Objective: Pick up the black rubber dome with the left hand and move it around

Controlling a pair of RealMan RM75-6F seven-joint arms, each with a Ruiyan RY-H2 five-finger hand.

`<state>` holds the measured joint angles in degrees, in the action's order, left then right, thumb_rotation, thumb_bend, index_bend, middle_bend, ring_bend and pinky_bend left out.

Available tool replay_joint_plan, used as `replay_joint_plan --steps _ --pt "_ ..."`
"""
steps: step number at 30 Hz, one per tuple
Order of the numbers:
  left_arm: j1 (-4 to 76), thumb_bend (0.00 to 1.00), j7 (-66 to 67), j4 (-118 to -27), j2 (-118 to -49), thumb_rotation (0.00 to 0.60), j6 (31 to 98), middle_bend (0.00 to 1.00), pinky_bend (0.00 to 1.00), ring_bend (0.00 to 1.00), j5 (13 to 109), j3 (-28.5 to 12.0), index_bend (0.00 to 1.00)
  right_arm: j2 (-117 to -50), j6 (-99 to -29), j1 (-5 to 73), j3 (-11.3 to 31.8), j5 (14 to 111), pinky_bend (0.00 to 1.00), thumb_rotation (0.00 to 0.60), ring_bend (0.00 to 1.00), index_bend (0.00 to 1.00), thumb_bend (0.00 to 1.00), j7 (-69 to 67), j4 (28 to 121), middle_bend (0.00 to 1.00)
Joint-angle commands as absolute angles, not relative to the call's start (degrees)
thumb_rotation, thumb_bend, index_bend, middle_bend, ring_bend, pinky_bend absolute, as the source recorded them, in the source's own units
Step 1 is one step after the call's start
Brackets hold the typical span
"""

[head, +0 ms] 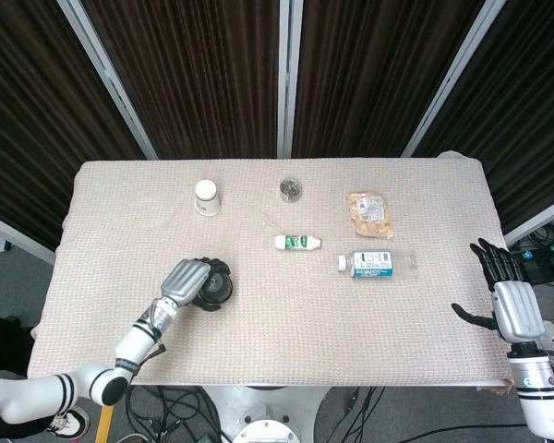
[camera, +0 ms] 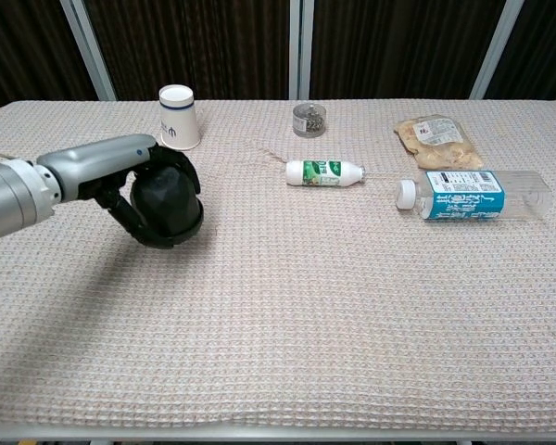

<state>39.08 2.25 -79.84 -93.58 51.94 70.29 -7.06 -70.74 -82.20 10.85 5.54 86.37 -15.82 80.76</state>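
Note:
The black rubber dome (camera: 166, 201) is gripped by my left hand (camera: 134, 190), fingers wrapped around it, held just above the cloth at the table's left-centre. In the head view the dome (head: 213, 291) shows past the grey back of the left hand (head: 186, 281). My right hand (head: 510, 300) hangs off the table's right edge, fingers spread and holding nothing; the chest view does not show it.
A white paper cup (camera: 177, 117) stands behind the dome. A small jar (camera: 309, 119), a little white-green bottle (camera: 323, 171), a lying water bottle (camera: 474, 195) and a snack bag (camera: 435, 133) sit to the right. The beige table cloth (camera: 287, 324) covers the table.

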Motion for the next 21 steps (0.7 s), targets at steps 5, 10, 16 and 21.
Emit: replay_joint_plan --steps 5,10,16,21 --pt "39.43 0.15 -1.86 -73.13 -98.5 0.6 52.92 0.36 0.34 0.28 72.74 -7.33 0.32 -70.88 -81.8 10.85 5.55 86.02 0.0 0.6 0.0 0.0 0.05 -16.18 80.2 0.0" --pt "39.86 0.09 -4.23 -71.15 -98.54 0.6 52.97 0.18 0.2 0.12 76.01 -6.3 0.18 -71.13 -81.5 11.01 5.46 86.13 0.0 0.6 0.0 0.0 0.05 -16.15 79.98 0.0" --pt "39.68 0.06 -5.47 -70.32 -98.09 0.6 53.52 0.12 0.17 0.09 77.65 -5.72 0.14 -71.21 -81.61 11.0 5.37 86.35 0.0 0.6 0.0 0.0 0.05 -15.72 80.11 0.0" --pt "39.6 0.06 -4.91 -70.97 -97.38 0.6 52.98 0.14 0.18 0.09 76.99 -5.87 0.14 -71.31 -81.88 10.8 5.17 86.57 0.0 0.6 0.0 0.0 0.05 -15.62 79.93 0.0"
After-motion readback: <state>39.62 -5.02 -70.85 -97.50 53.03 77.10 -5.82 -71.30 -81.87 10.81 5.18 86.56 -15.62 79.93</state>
